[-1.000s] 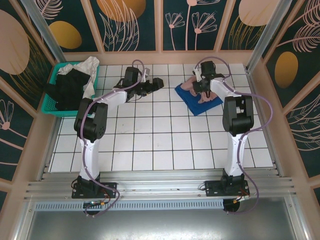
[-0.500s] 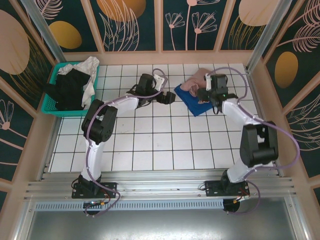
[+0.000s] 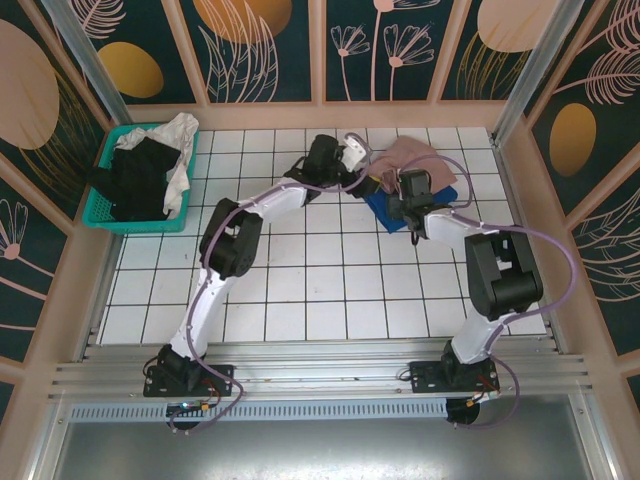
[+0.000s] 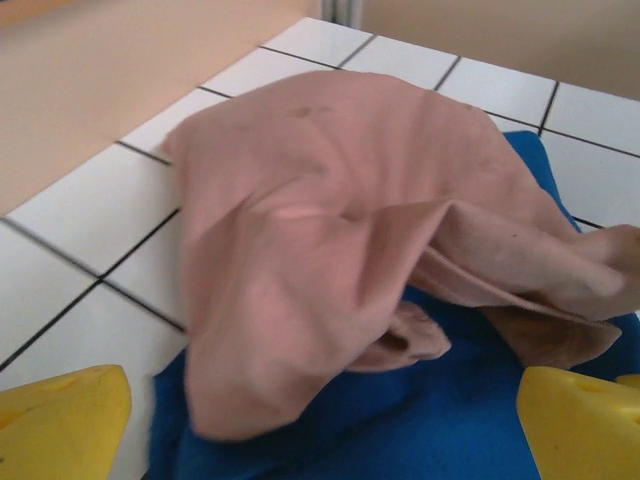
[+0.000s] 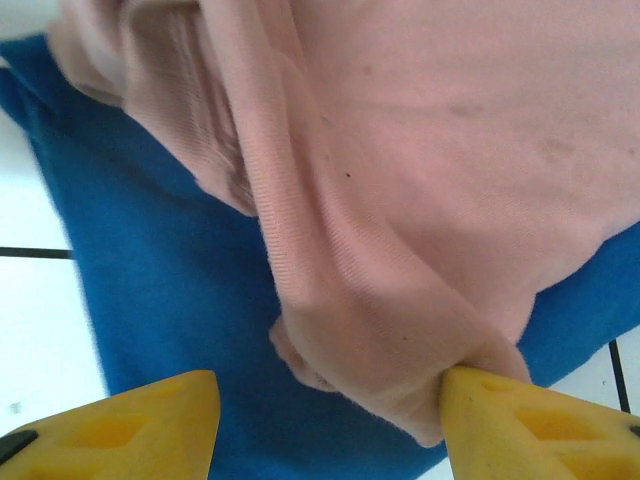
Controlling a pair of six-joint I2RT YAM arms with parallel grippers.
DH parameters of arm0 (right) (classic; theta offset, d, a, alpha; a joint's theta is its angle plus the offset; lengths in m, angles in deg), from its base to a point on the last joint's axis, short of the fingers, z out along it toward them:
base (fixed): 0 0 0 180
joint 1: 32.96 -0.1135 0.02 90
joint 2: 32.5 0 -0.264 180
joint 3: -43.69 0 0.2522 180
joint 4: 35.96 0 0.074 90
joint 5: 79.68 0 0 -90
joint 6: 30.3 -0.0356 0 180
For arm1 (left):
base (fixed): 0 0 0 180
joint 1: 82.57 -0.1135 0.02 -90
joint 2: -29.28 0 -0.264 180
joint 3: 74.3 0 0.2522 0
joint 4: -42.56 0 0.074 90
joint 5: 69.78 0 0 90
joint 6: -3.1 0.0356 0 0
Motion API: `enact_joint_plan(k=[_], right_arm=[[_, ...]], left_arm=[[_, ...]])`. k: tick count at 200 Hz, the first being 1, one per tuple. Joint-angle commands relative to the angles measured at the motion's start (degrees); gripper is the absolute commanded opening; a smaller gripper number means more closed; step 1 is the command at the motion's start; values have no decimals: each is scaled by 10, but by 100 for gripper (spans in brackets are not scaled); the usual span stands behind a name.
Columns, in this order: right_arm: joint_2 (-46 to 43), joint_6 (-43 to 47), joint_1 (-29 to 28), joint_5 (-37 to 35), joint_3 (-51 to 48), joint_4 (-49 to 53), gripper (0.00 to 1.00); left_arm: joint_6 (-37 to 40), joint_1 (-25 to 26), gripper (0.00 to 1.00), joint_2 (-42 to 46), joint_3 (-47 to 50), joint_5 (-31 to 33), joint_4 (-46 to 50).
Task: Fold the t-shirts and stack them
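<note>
Counter (image 3: 300, 270): white tile, walled in by panels.

Stack: the blue t-shirt (image 3: 383, 207) lies flat at about 1 o'clock on the counter. The pink t-shirt (image 3: 420, 158) lies on top of it, rumpled and not squared. It overhangs the blue one toward 12 o'clock and onto bare tile.

Left arm (image 3: 270, 200): reaches from 7 o'clock across to the stack's 9 o'clock edge. Left jaws are released and spread wide, with nothing between them. In the left wrist view a yellow left fingertip (image 4: 60, 415) sits at each lower corner. The pink t-shirt (image 4: 330, 200) is ahead of them, folded loosely over the blue t-shirt (image 4: 450, 420), and neither tip touches the pink cloth.

Right arm (image 3: 500, 270): bends in from 5 o'clock, with its wrist over the stack's 6 o'clock edge. Right jaws stand apart, not clenched. In the right wrist view, a thick fold of the pink t-shirt (image 5: 420, 150) hangs down against one right fingertip (image 5: 540, 420). The other tip is clear of the pink cloth, over the blue t-shirt (image 5: 150, 250). The fold is not pinched from both sides.

Basket (image 3: 95, 212): teal, at 10 o'clock, well apart from the stack. It holds a black t-shirt (image 3: 140, 180) and a white t-shirt (image 3: 180, 130), both heaped and unfolded.
</note>
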Motion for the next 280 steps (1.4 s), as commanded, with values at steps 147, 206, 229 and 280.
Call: enact_joint_plan(k=[147, 206, 229, 280], right_arm=[[9, 29, -14, -80, 13, -43, 3], [-63, 38, -8, -36, 8, -29, 0], [-71, 48, 0, -29, 4, -26, 0], [-92, 76, 24, -12, -1, -4, 0]], left_arm=[[133, 34, 95, -125, -174, 62, 46], [153, 35, 86, -141, -198, 54, 46], [158, 34, 79, -148, -209, 57, 48], [192, 33, 25, -152, -215, 111, 23]])
